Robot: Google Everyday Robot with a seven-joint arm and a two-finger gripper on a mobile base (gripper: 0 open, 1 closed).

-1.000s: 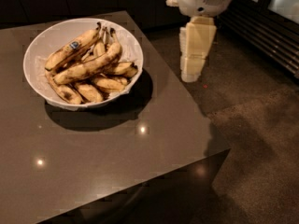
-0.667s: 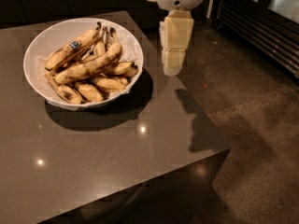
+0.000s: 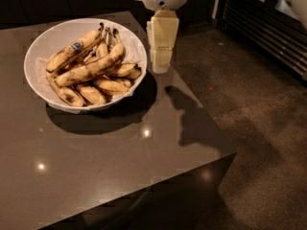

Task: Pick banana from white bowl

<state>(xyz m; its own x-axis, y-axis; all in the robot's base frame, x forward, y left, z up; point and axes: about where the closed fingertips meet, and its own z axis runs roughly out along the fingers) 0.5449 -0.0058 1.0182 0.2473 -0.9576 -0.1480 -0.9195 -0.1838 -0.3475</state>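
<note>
Tool point(image 3: 160, 65) moved left, now just beside white bowl point(image 3: 41, 56), bananas point(image 3: 91, 69) unmoved.

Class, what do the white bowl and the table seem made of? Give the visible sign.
White bowl: probably glazed ceramic, smooth with soft sheen. Table: polished stone or laminate, reflecting light spots. The gripper hangs beside the bowl's rim.

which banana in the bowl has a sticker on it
The top banana at the pile's upper left in the white bowl: only it carries a blue sticker. The gripper hangs beside the bowl's right rim.
</note>
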